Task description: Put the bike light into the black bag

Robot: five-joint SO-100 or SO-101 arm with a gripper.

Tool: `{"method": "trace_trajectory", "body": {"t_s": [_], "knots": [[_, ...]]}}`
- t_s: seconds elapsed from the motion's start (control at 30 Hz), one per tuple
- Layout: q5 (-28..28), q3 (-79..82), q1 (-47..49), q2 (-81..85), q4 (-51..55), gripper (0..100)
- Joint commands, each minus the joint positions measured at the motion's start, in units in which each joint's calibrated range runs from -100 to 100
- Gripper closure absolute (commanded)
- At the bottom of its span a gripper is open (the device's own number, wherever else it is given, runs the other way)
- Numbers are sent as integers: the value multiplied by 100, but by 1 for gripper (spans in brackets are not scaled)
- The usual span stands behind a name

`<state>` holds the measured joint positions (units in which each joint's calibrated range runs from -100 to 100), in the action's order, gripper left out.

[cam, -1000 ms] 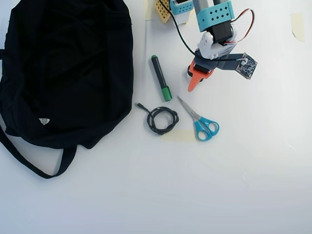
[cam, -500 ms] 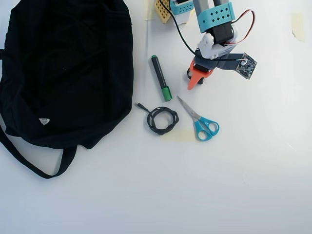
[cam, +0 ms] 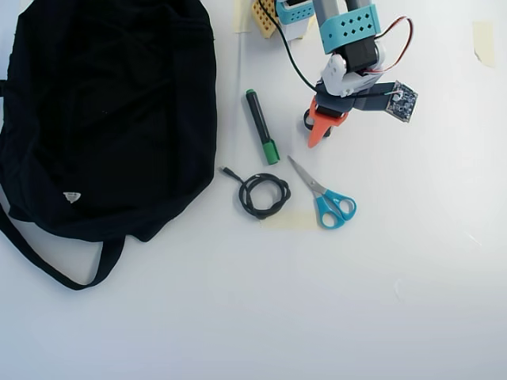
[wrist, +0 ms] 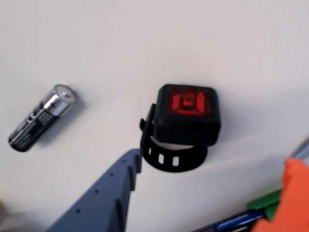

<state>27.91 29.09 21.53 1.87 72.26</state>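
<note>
In the wrist view the bike light [wrist: 188, 116] lies on the white table, red lens up, its black strap ring below the head. My gripper [wrist: 215, 159] is open: the blue-grey finger [wrist: 108, 193] sits just left of the strap and the orange finger [wrist: 289, 193] stands well off to the right, neither touching it. In the overhead view the gripper [cam: 315, 131] hangs over the light, of which only a dark bit [cam: 306, 120] shows. The black bag [cam: 103, 119] lies flat at the far left, its strap trailing toward the bottom.
A battery [wrist: 41, 118] lies left of the light. A green marker [cam: 261, 127] and a coiled black cable [cam: 264, 195] lie between gripper and bag, blue-handled scissors just below the gripper in the overhead view. The arm's base [cam: 293, 12] stands at the top edge.
The gripper has turned a little. Nothing on the table has moved.
</note>
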Motion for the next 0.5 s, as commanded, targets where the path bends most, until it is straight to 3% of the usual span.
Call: {"method": "trace_trajectory", "body": {"t_s": [0.0,0.47], "knots": [[161,-240,-89,54,-43,63],[371,-348,-148,-21,-241,63]]}}
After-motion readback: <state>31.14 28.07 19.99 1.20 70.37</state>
